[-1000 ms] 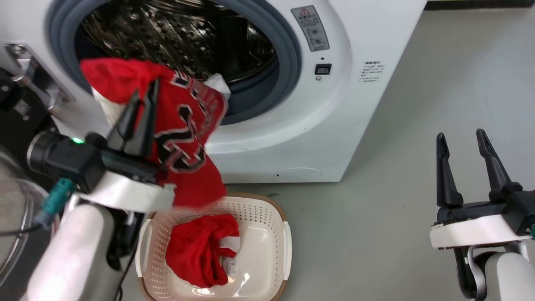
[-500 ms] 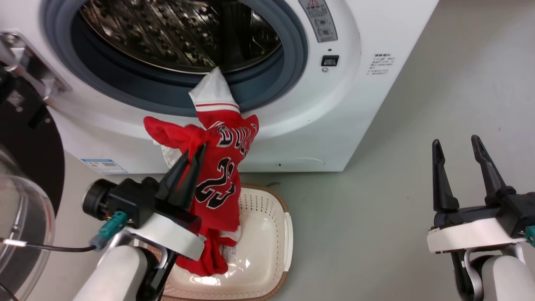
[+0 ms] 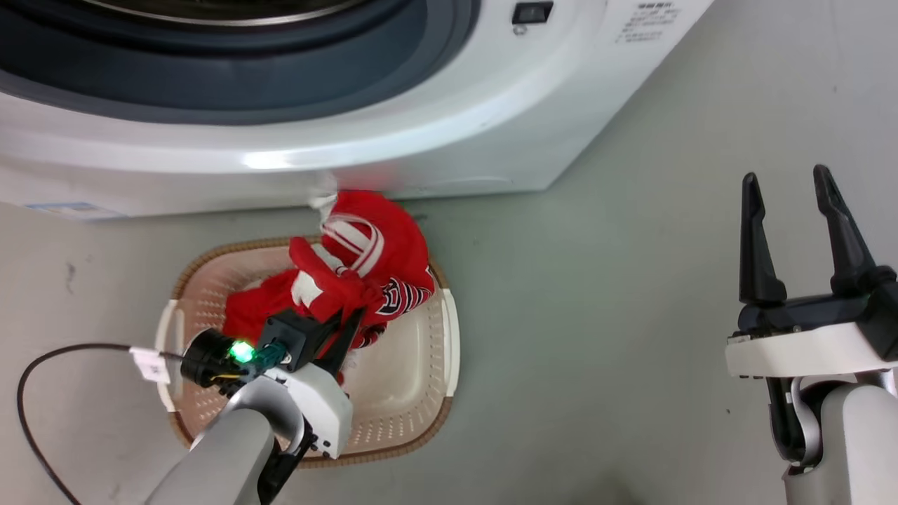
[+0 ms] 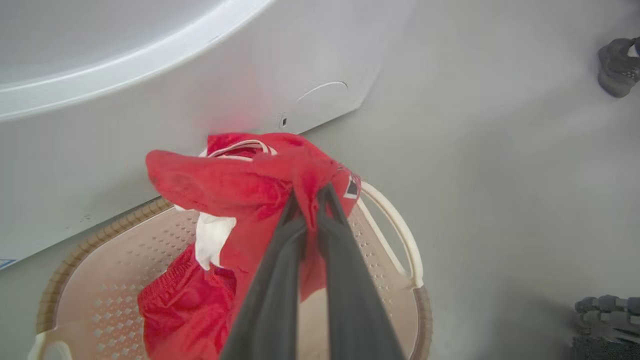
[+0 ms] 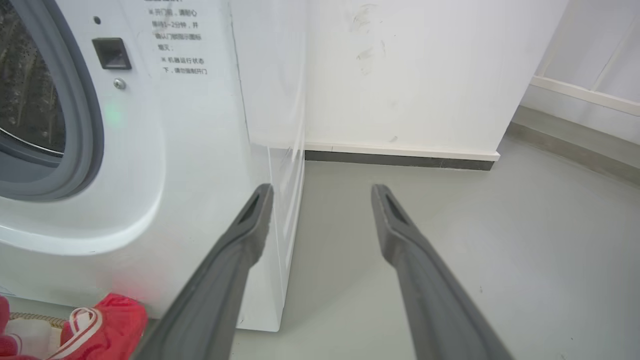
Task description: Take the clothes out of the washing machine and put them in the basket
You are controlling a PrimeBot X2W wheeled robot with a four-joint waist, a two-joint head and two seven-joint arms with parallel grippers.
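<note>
The red clothes (image 3: 365, 266) lie bunched in the cream basket (image 3: 421, 372) on the floor in front of the white washing machine (image 3: 351, 133). My left gripper (image 3: 351, 315) is down inside the basket, shut on a fold of the red jersey (image 4: 260, 175). Part of the jersey drapes over the basket's far rim against the machine. The basket (image 4: 395, 235) and the red shorts-like garment (image 4: 185, 305) lie under the fingers. My right gripper (image 3: 786, 186) hangs open at the right, holding nothing; its fingers (image 5: 250, 225) point past the machine's corner (image 5: 280, 190).
A black cable (image 3: 42, 365) loops over the grey floor left of the basket. A white wall with a dark skirting strip (image 5: 400, 160) stands behind the machine. Open grey floor (image 3: 596, 315) lies between basket and right arm.
The head camera has tilted down. My left gripper has lowered the jersey from in front of the porthole into the basket, still shut on it. The right gripper has moved down a little.
</note>
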